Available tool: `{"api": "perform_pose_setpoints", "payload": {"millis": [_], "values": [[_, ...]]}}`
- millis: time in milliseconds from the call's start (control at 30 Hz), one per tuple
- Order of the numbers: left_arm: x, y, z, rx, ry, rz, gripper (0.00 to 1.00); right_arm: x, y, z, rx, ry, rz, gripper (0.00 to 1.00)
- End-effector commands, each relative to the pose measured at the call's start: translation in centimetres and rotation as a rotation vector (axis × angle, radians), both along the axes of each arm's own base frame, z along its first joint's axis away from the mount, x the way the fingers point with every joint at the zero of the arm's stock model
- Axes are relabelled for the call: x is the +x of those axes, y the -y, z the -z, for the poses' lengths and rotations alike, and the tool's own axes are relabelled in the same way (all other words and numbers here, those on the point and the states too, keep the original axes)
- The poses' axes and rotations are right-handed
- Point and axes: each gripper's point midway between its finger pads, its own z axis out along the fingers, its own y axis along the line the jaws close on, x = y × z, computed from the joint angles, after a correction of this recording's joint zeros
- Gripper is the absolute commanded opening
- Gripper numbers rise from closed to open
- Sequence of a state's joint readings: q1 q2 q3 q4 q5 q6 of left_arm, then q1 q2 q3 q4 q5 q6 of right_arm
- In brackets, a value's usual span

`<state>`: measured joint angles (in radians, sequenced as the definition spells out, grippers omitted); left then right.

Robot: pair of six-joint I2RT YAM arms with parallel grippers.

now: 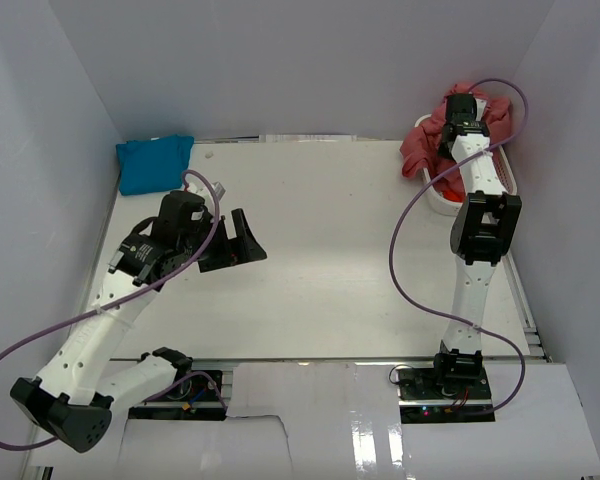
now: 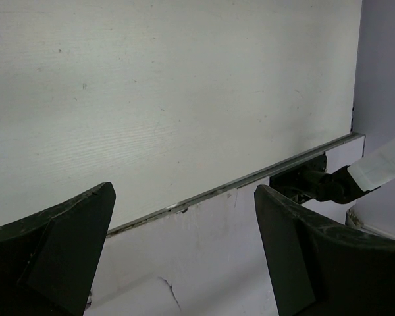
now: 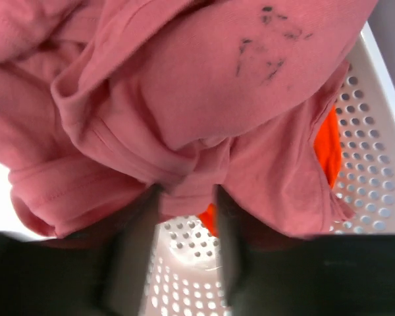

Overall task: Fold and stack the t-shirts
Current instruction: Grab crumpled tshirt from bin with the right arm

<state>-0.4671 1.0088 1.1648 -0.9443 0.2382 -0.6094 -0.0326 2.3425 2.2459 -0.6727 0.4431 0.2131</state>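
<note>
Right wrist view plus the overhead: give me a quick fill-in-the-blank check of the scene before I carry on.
1. The right gripper has its fingers either side of a fold of the top shirt, coloured ____.
2. Beneath it in the basket shows a buried shirt, coloured ____.
3. The turquoise shirt lies at the table's far ____ corner.
4. The left gripper hangs with jaws ____.
Missing words: rose-red; orange; left; open.
</note>
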Motion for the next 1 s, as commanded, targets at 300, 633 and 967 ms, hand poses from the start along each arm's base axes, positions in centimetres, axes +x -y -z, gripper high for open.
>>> {"api": "perform_pose_setpoints", "payload": {"millis": [300,633,967], "values": [[0.2,-0.1,1.4,0.028,-0.025,0.0,0.98,2.8,0.8,-1.5,0.031,0.12,-0.012,0.09],[-0.2,-0.3,1.9,0.02,-0.038,-0.016,0.98,3.5,0.0,-2.3,0.042,0.159,-0.075,0.63],[-0.2,-0.1,2.0,0.013,-0.049,-0.018,0.98,4.8,0.5,-1.1,0.014,0.17,-0.08,0.56]]}}
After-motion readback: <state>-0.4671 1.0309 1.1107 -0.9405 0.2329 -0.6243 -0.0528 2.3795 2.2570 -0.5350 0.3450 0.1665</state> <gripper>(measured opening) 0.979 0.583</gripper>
